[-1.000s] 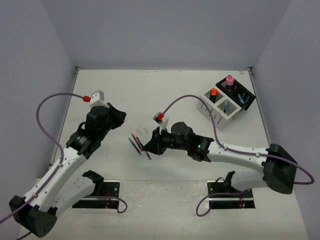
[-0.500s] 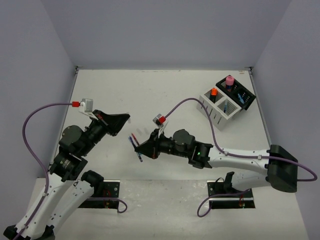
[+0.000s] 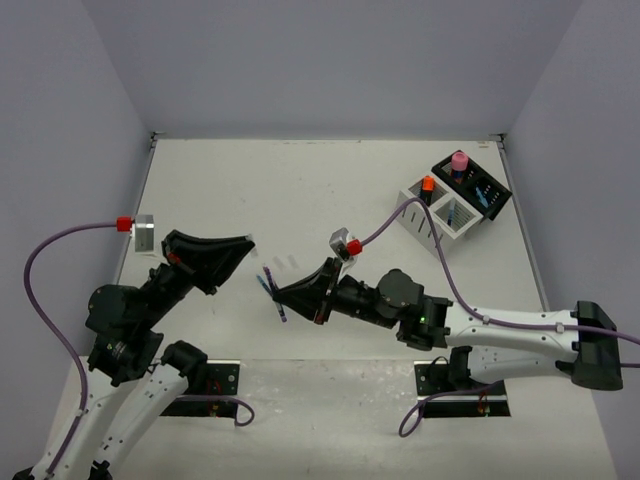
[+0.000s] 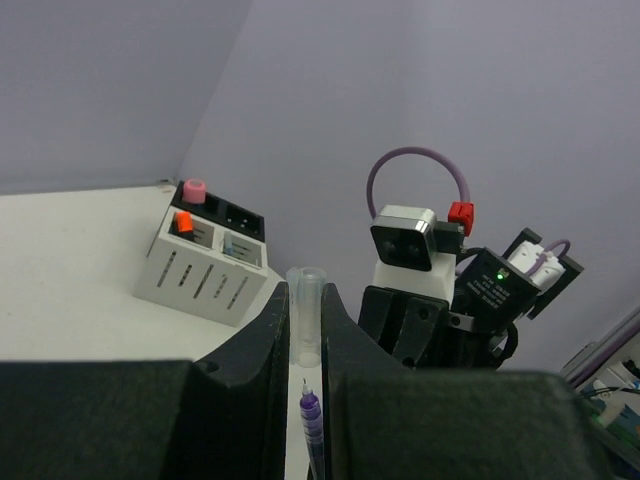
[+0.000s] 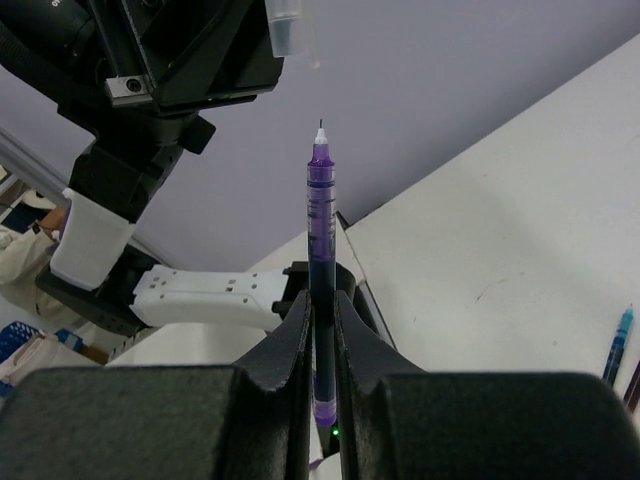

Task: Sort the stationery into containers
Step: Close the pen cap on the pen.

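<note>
My left gripper (image 4: 306, 300) (image 3: 246, 242) is shut on a clear pen cap (image 4: 307, 315), held in the air. My right gripper (image 5: 322, 310) (image 3: 283, 297) is shut on an uncapped purple pen (image 5: 320, 220) (image 3: 272, 295). The pen's bare tip points up at the cap (image 5: 290, 25), with a gap between them. At the far right stand the white container (image 3: 436, 222) holding an orange highlighter (image 3: 427, 185), and the black container (image 3: 488, 190) holding the pink cylinder (image 3: 459, 162). Both containers also show in the left wrist view, white (image 4: 205, 275) and black (image 4: 243, 214).
Two loose pens (image 5: 620, 345) lie on the table under the right gripper, seen at the edge of the right wrist view. Walls close the table on the left, back and right. The arm bases (image 3: 200, 380) sit at the near edge.
The right gripper has risen off the table with the purple pen and turned its tip up. The left arm has drawn back and levelled its gripper, cap toward the pen.
</note>
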Robot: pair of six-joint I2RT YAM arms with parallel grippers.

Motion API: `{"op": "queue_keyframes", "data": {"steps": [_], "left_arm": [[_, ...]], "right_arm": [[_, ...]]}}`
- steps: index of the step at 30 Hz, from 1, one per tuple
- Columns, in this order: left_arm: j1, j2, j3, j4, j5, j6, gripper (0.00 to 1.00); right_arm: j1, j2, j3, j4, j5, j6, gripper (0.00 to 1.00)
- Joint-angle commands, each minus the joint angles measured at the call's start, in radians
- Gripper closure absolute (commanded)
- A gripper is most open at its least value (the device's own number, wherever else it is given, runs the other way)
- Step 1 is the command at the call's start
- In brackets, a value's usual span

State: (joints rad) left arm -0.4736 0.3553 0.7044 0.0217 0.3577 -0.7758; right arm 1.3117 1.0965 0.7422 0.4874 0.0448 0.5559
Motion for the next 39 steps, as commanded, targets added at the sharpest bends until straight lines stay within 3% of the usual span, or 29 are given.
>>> {"op": "queue_keyframes", "data": {"steps": [1, 19, 26, 39], "left_arm": [[0.0, 0.008, -0.006, 0.092, 0.066, -0.031, 1.0], [0.0, 0.03, 0.003, 0.116, 0.069, -0.048, 1.0], [0.0, 0.038, 0.048, 0.064, 0.002, -0.015, 1.0], [0.0, 0.049, 0.081, 0.061, 0.007, -0.015, 1.0]], "right_arm": [[0.015, -0.02, 0.046, 0.059, 0.03, -0.051, 1.0], [0.014, 0.015, 0.141, 0.016, 0.049, -0.107, 1.0], [0.017, 0.012, 0.103, 0.021, 0.054, -0.08, 1.0], [0.022, 0.058, 0.127, -0.006, 0.072, -0.084, 1.0]]}}
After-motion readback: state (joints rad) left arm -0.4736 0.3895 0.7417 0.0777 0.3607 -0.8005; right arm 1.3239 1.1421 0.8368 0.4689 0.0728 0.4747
